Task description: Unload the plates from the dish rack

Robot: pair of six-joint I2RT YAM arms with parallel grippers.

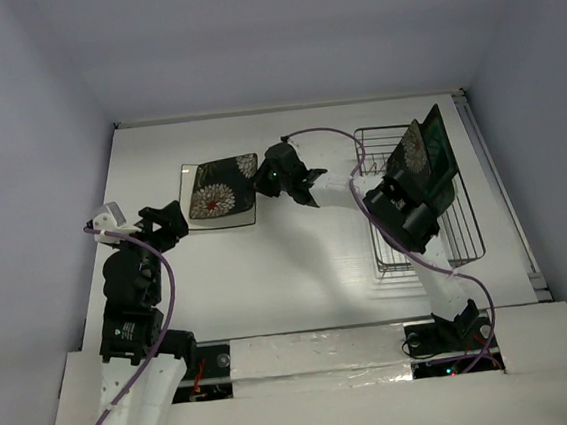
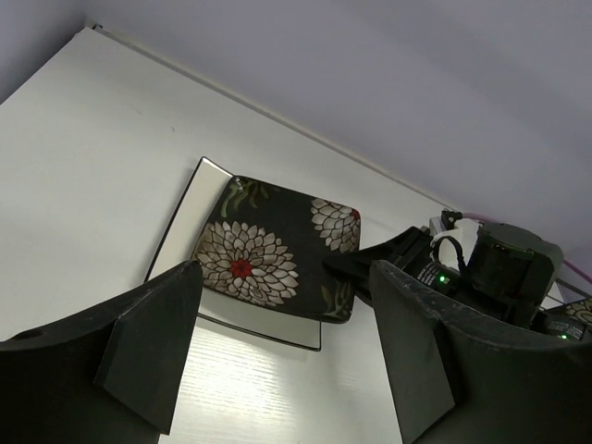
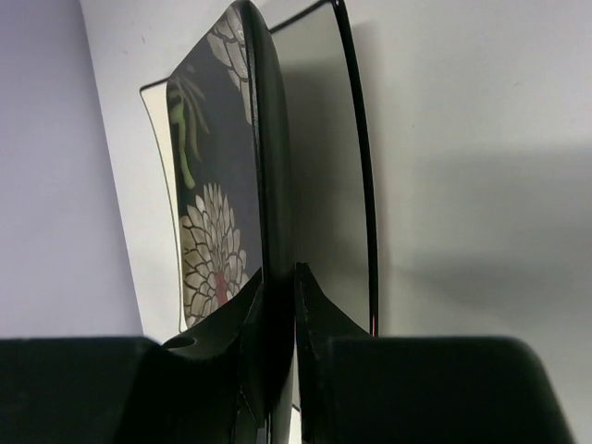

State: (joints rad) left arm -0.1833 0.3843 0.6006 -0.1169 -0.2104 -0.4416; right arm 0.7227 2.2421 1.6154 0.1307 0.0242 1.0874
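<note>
A black plate with white-red flowers [image 1: 221, 188] lies on top of a white plate [image 1: 189, 181] at the back left of the table. My right gripper [image 1: 260, 180] is shut on the flowered plate's right edge; the right wrist view shows its fingers [image 3: 314, 314] clamped on the dark rim [image 3: 268, 166], with the white plate [image 3: 319, 157] behind. My left gripper [image 2: 282, 361] is open and empty, just left of both plates [image 2: 268, 245]. The wire dish rack [image 1: 466, 225] at the right holds another flowered plate [image 1: 415, 152] and a teal plate [image 1: 445, 147], both upright.
The right forearm [image 1: 404, 211] reaches across the rack's left side towards the middle. The left arm [image 1: 130, 288] stands at the near left. Walls close the table at the back and on both sides.
</note>
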